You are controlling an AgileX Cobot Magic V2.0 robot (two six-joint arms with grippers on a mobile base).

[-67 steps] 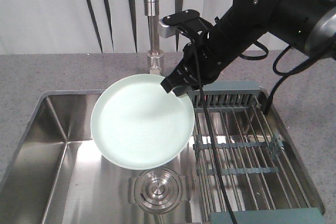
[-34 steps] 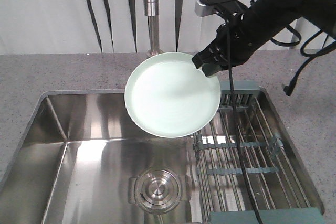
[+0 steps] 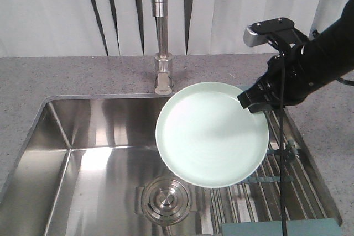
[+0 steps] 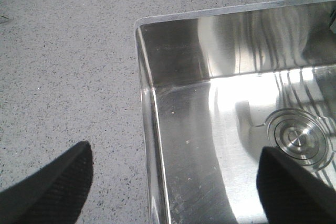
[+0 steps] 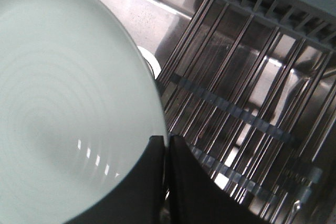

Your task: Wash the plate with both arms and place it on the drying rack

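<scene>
Exterior front-facing view: my right arm's black fingers [image 3: 251, 101] pinch the far-right rim of the round pale mint-green plate [image 3: 212, 134], tilted above the stainless sink [image 3: 83, 153]. The steel-rod drying rack [image 3: 301, 178] lies just below, rightward. Left fingers [image 4: 52, 184] gape wide, empty.

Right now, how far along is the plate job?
Done: the plate is up out of the sink. In hand: the right gripper pinches its rim, holding it beside the drying rack. Left: setting it on the rack. The left gripper is open, empty.
</scene>
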